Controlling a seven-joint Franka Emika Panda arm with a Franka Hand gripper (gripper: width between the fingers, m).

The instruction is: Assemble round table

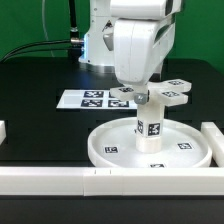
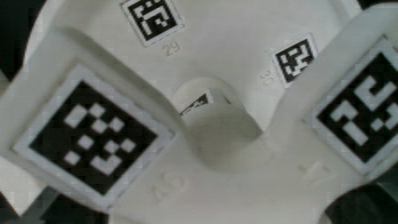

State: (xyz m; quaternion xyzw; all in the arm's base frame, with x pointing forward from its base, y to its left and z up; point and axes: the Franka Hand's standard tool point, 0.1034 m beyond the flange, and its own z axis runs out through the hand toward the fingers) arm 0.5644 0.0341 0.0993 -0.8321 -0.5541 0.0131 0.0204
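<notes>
The large rimmed disc (image 1: 105, 150) lies on the black table near the front. The short cylinder (image 1: 151, 128) stands upright on its centre, a tag facing the camera. The cross-shaped piece (image 1: 172, 92) sits level on top of the cylinder, its tagged arms sticking out to both sides. My gripper (image 1: 143, 92) comes straight down onto the middle of the cross and is still open, starting to close around it. In the wrist view the cross-shaped piece (image 2: 196, 140) fills the frame at very close range, with tags on its arms. My fingertips are hidden there.
The marker board (image 1: 88, 98) lies flat behind the disc. A long white bar (image 1: 60, 180) runs along the front edge, another (image 1: 212, 135) stands at the exterior view's right, and a short one (image 1: 3, 130) at its left. Green backdrop and cables lie behind.
</notes>
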